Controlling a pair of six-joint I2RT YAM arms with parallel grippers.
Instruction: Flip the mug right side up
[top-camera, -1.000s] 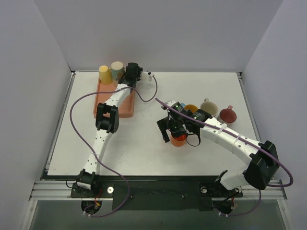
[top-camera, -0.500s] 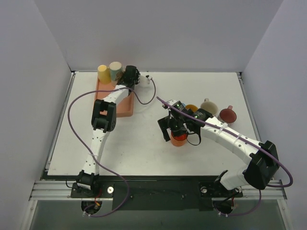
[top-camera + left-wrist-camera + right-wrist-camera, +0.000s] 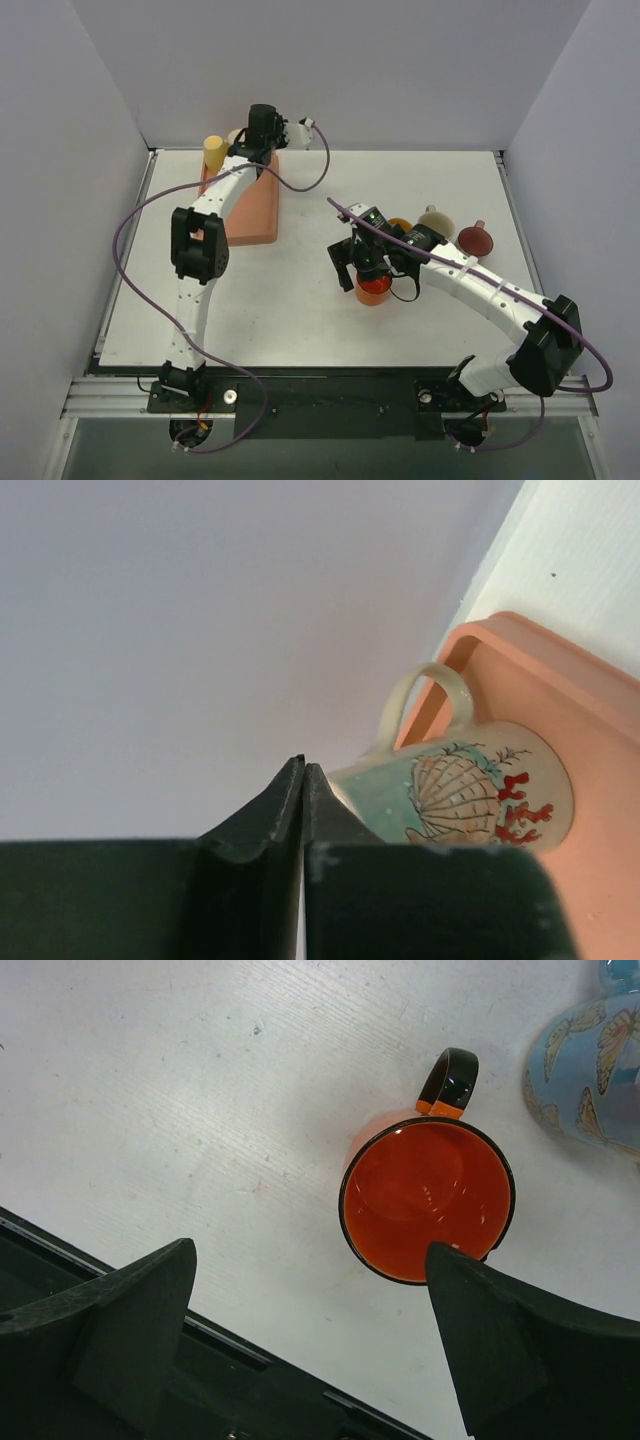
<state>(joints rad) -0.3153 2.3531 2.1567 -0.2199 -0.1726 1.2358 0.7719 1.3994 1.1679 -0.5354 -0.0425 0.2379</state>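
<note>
Two tools: left tool clenched beside shell mug; right tool wide apart over upright orange mug.

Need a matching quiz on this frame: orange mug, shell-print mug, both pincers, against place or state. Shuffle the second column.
Column one
1. orange mug
2. shell-print mug
3. left pincer
4. right pincer

Column two
a. at a corner of the salmon tray
b. open, a mug just beyond its fingertips
c. mouth up on the white table
d. shut

Pairs: 1-c, 2-a, 3-d, 4-b
</note>
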